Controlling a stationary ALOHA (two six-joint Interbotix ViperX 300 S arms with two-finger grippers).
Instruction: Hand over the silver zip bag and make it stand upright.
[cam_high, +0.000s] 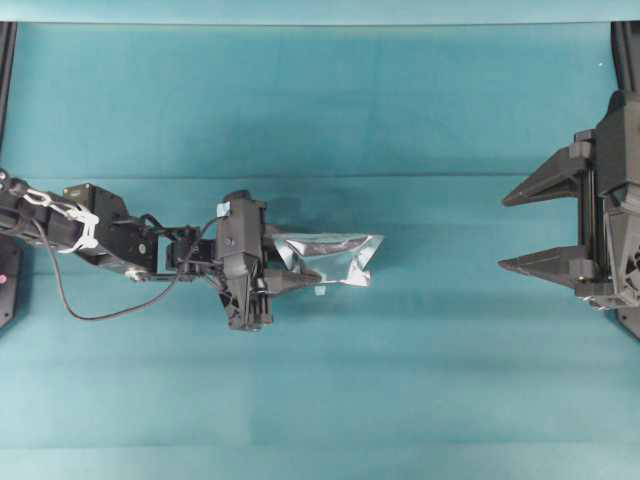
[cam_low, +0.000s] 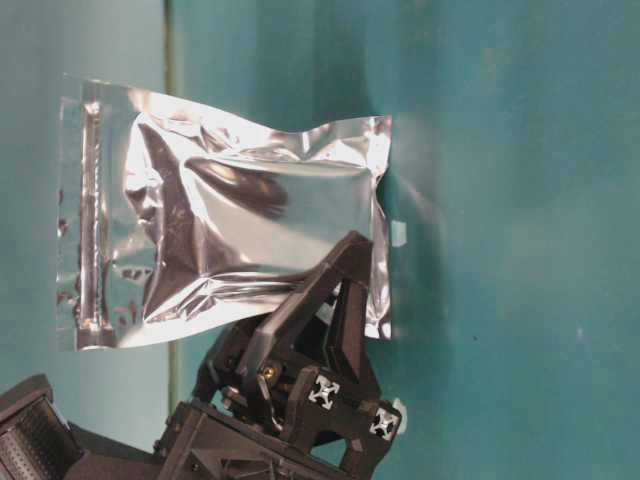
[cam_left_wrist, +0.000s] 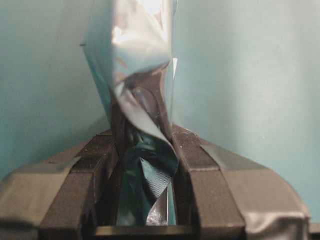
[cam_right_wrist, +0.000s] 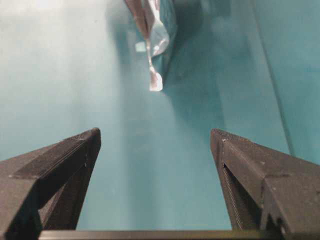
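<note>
The silver zip bag (cam_high: 330, 259) is pinched by one edge in the left claw (cam_high: 290, 270), standing upright on the teal table (cam_high: 320, 100) and pointed toward three o'clock in the overhead view, presumably so its free end can be taken. It looks puffed; its contents cannot be seen. Farther toward three o'clock, well apart, the right claw (cam_high: 515, 232) is held wide open and empty, facing it.
</note>
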